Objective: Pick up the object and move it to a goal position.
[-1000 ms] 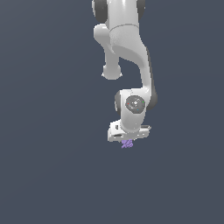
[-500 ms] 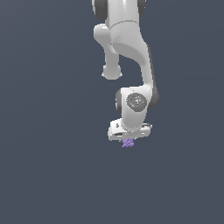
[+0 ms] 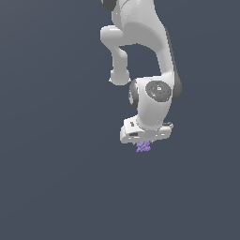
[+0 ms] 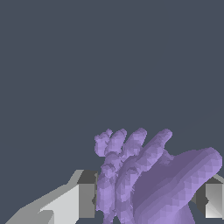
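Observation:
The object (image 3: 143, 147) is a small light-purple lumpy clump that hangs just under the white gripper (image 3: 144, 143) in the exterior view. In the wrist view the object (image 4: 148, 179) fills the space between the two fingers (image 4: 84, 200), one on each side, and both touch it. The gripper (image 4: 148, 203) is shut on the object. The fingertips are mostly hidden behind the hand in the exterior view.
The white arm (image 3: 154, 93) reaches down from the top of the exterior view. Around it there is only a plain dark grey-blue ground (image 3: 56, 178). No goal mark shows.
The gripper and the purple object have moved together a little toward the exterior view's right and slightly up. The grip has not changed.

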